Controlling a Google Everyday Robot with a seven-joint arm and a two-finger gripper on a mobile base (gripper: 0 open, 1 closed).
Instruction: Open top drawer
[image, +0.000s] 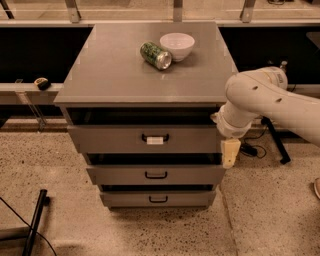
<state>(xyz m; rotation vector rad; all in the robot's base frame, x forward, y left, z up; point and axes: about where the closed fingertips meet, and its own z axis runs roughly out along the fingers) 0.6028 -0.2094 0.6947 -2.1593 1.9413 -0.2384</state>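
The top drawer (110, 140) is the widest grey drawer of the cabinet, with a small black handle and a white tag (155, 139) at the middle of its flat front. A dark gap shows between it and the cabinet top (110, 75). My gripper (230, 152) hangs down from the white arm (265, 97) at the cabinet's right front corner. It is level with the top drawer's lower right edge and well to the right of the handle. It holds nothing that I can see.
A green can (155, 55) lies on its side next to a white bowl (177, 45) on the cabinet top. Two narrower drawers (156, 174) sit below. A black bar (35, 220) lies on the floor at lower left. Cables and a black leg (272, 140) are at right.
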